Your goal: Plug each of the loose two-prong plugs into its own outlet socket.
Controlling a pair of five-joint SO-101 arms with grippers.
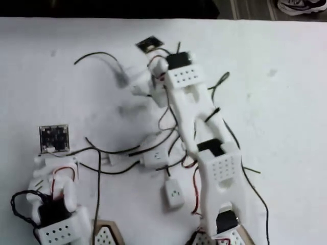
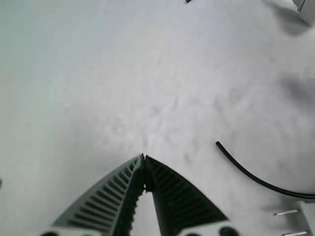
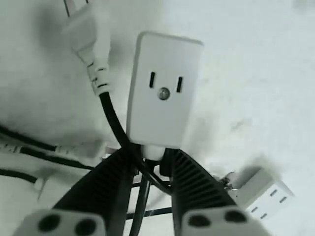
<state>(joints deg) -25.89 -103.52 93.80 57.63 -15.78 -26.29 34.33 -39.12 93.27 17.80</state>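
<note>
Leftmost, the left gripper hangs over the white table, its ribbed fingers pressed together tip to tip with nothing between them. Near it lies a black cord. At the edge of that wrist view a white plug rests on the table, two metal prongs showing, apart from any socket.

Centre, high view: a white socket block lies among tangled black cords, and a face-up socket lies just beside it, nearer the arm bases.

Right: the right arm stretches across the table toward the far side. The right gripper is clamped on the cord end of the held socket, whose two bare slots face the wrist camera. Just beside this socket lies a second plug, prongs pointing away from the gripper, its black cord passing between the fingers. A small socket sits near on the table.
</note>
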